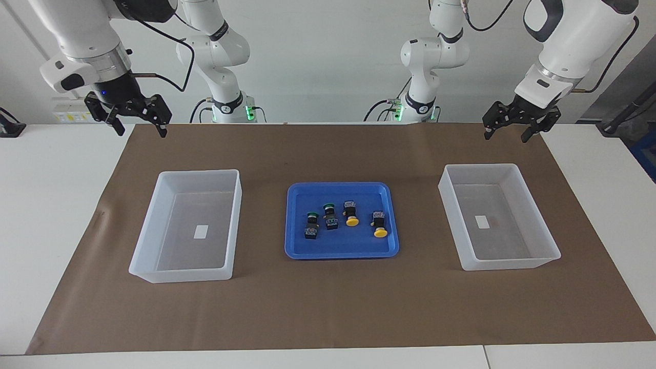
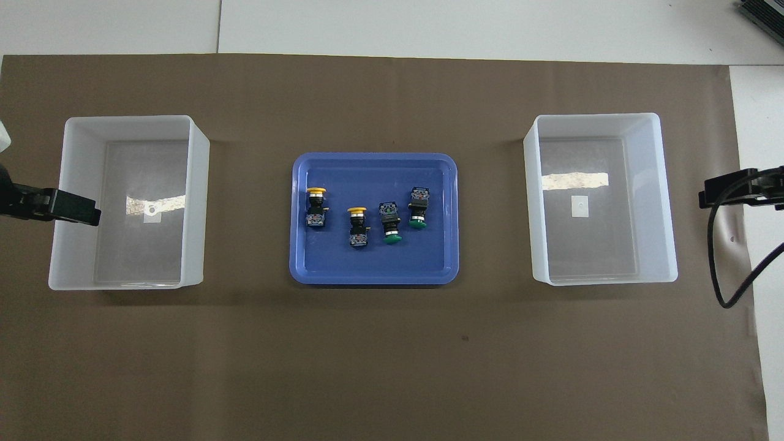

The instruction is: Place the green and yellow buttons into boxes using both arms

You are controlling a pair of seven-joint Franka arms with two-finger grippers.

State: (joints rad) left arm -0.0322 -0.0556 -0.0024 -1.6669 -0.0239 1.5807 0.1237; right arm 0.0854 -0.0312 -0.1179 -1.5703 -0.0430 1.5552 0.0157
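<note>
1. We see a blue tray (image 1: 342,251) in the middle of the brown mat (image 1: 328,307) on the worktop, and all four buttons lie in it
2. The two green buttons (image 1: 312,224) (image 1: 330,216) lie side by side in the part of the tray toward the right arm's end
3. The two yellow buttons (image 1: 351,213) (image 1: 379,224) lie in the part toward the left arm's end, the outer one a little farther from the robots than its neighbour
4. We find one translucent box (image 1: 148,241) toward the right arm's end of the worktop and a second box (image 1: 456,225) toward the left arm's end, each well apart from the tray, each with a white label on its floor and no button inside
5. The right gripper (image 1: 139,125) hangs in the air near the mat's edge at the right arm's end, its jaws apart and holding nothing
6. The left gripper (image 1: 512,130) hangs near the mat's opposite edge, at the left arm's end, its jaws likewise apart and holding nothing
</note>
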